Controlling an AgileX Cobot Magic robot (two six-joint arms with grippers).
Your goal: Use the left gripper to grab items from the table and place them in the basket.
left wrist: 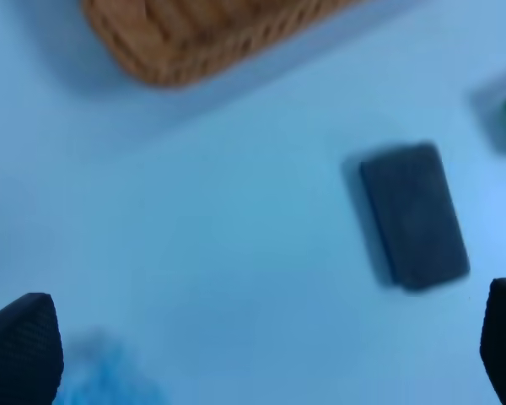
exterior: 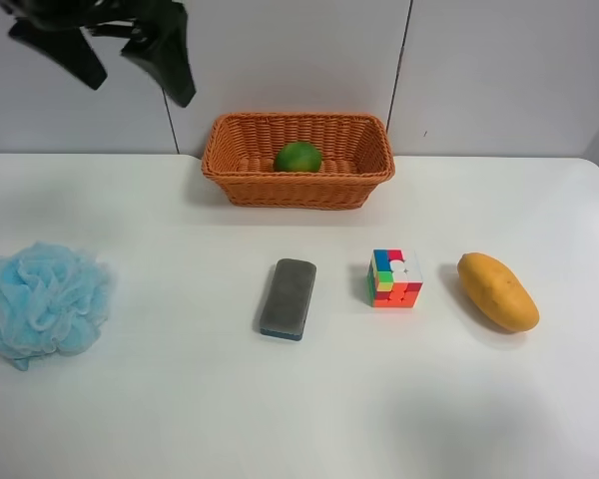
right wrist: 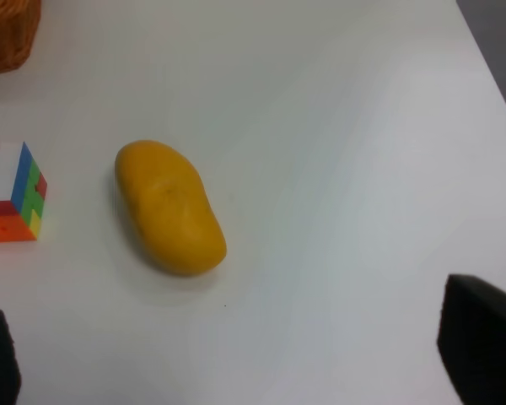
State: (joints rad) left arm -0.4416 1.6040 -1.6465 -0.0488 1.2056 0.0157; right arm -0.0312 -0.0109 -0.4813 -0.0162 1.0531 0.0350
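The black two-fingered left gripper [exterior: 130,55] hangs at the upper left of the exterior high frame, fingers spread and holding nothing. The rectangular orange-brown woven wicker basket [exterior: 298,188] stands at upper centre on the plain white table [exterior: 299,419], with the green oval fruit [exterior: 298,157] lying inside it. The fluffy light-blue bath pouf [exterior: 42,299] sits at the left edge; the grey rectangular sponge block [exterior: 288,297], multicoloured puzzle cube [exterior: 394,278] and yellow-orange mango [exterior: 496,290] lie apart in a row across the middle. The right gripper [right wrist: 236,371] is spread above the table, empty.
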